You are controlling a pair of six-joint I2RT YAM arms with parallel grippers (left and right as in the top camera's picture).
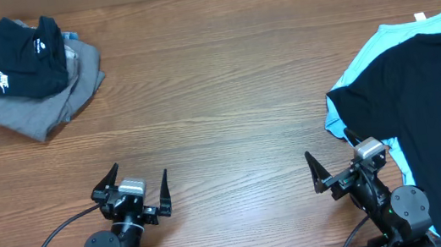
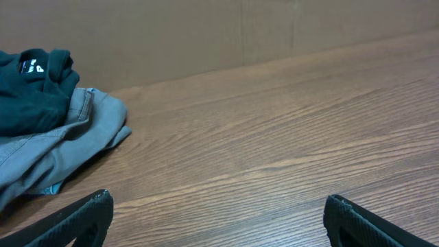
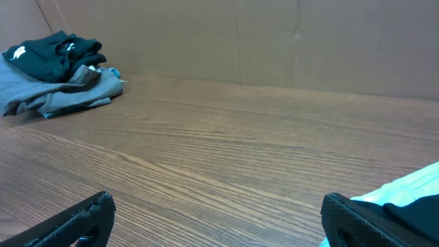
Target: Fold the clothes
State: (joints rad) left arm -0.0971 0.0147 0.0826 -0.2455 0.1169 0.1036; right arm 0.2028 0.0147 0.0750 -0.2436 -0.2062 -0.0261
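"T-shirt (image 1: 433,87), which arm takes it?" (Operator)

"Quick sweep, left to right. Far-left corner: grey folded garment (image 1: 39,109) with the swoosh garment (image 1: 20,60) on top. Leave both. Your left gripper (image 1: 140,172): jaws spread wide, nothing between them, bare table (image 1: 216,90) ahead, well apart from the shirt. Your right gripper (image 1: 327,145): also spread wide, holding nothing. Its outer finger (image 1: 349,137) sits right at the shirt's near-left edge; contact I can't tell. The shirt lies on the right side, running past the overhead view's right edge, with pale blue cloth (image 1: 413,30) showing along its left and far borders."

"Long axis?" (Operator)

"Looks near-to-far, white tag (image 1: 420,17) at the far end, but part is cut off, so unsure. You're nearer with the right arm; I'd reach right and forward from those fingers. Your left arm would have to cross the table to help."
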